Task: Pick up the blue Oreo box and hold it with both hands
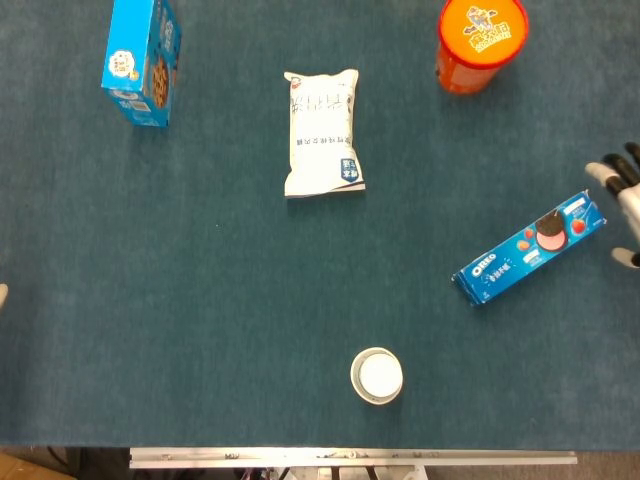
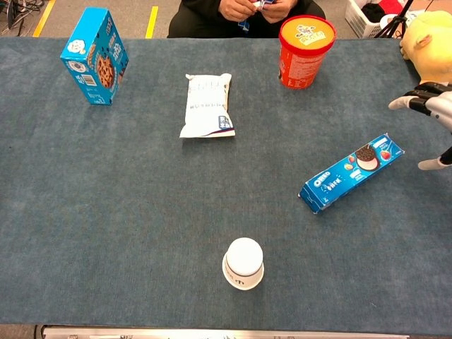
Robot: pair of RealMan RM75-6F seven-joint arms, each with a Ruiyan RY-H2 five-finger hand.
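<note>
The blue Oreo box [image 1: 530, 248] [image 2: 352, 172] lies flat and slanted on the dark blue table, right of centre. My right hand [image 1: 622, 200] [image 2: 432, 113] reaches in from the right edge with its fingers spread, holding nothing, a little beyond the box's far end and not touching it. Of my left hand [image 1: 2, 294], only a pale sliver shows at the left edge of the head view, far from the box. How its fingers lie is hidden.
A tall blue cookie box [image 1: 142, 60] [image 2: 95, 55] stands at the far left. A white pouch [image 1: 322, 132] lies mid-table, an orange tub [image 1: 480, 40] far right, a white cup [image 1: 377, 375] near the front edge. A yellow plush [image 2: 427, 49] sits behind the right hand.
</note>
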